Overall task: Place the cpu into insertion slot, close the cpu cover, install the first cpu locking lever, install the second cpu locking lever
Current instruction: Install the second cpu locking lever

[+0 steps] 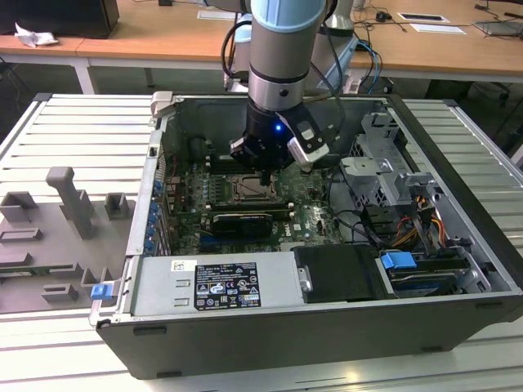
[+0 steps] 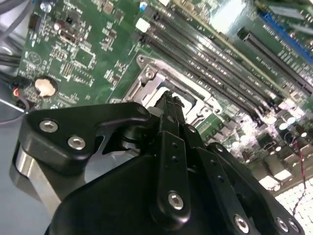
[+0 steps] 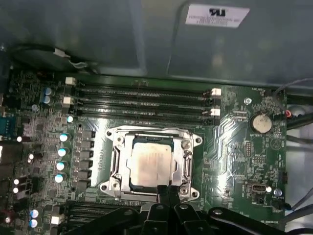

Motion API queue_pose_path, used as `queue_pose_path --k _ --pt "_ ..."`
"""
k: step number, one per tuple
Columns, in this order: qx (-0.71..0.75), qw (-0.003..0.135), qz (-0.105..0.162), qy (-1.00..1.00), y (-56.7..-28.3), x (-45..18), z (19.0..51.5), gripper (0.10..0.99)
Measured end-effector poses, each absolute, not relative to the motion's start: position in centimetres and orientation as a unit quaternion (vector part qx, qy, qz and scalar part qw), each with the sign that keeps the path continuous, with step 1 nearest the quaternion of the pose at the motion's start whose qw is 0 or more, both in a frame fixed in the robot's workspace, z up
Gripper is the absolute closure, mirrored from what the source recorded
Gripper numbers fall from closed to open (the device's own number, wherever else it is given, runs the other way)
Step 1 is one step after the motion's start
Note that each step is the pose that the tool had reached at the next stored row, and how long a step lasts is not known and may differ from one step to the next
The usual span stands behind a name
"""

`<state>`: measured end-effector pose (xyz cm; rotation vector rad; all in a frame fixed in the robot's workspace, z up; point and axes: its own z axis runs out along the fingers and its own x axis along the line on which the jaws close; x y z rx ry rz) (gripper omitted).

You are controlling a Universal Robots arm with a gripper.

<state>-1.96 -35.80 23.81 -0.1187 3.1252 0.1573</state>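
Your black pincer [image 3: 165, 196], fingers pressed together and empty, hovers over the silvery-grey square cpu [image 3: 149, 164] seated beneath the closed silver cover frame [image 3: 113, 159]; levers unclear.

Bright overhead room light, dim case interior, glare on board, blurred close-ups

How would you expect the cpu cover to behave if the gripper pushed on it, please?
The cpu cover looks like thin metal framing the cpu, so probably light and fairly stiff. Lying flat, it seems unlikely to tip. Its shiny face may prove slippery under the gripper.
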Motion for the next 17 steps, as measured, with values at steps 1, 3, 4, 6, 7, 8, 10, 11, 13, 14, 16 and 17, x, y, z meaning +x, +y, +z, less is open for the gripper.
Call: queue_pose_path --k 1,3,4,6,7,8,10,11,13,14,16,17 --pt "-0.038 0.005 0.050 0.998 -35.9 -2.0 23.8 0.980" --pt "-0.038 0.005 0.050 0.998 -36.5 -2.0 23.7 0.980" --pt "-0.038 0.005 0.050 0.998 -36.8 -2.0 23.7 0.980" --pt "-0.040 0.005 0.050 0.998 -37.2 -2.1 23.6 0.980" --pt "-0.042 0.005 0.051 0.998 -37.3 -2.3 23.6 0.980" --pt "-0.043 0.005 0.053 0.998 -37.3 -2.8 23.5 0.980" --pt "-0.043 0.005 0.053 0.998 -37.4 -4.1 23.4 0.980" --pt "-0.043 0.005 0.054 0.998 -37.4 -4.5 23.4 0.980" --pt "-0.043 0.005 0.054 0.998 -37.4 -5.3 23.3 0.980" --pt "-0.044 0.005 0.054 0.998 -37.4 -5.6 23.2 0.980" --pt "-0.044 0.005 0.055 0.998 -37.6 -5.6 23.2 0.980" --pt "-0.044 0.005 0.056 0.997 -37.7 -5.6 23.1 0.980"
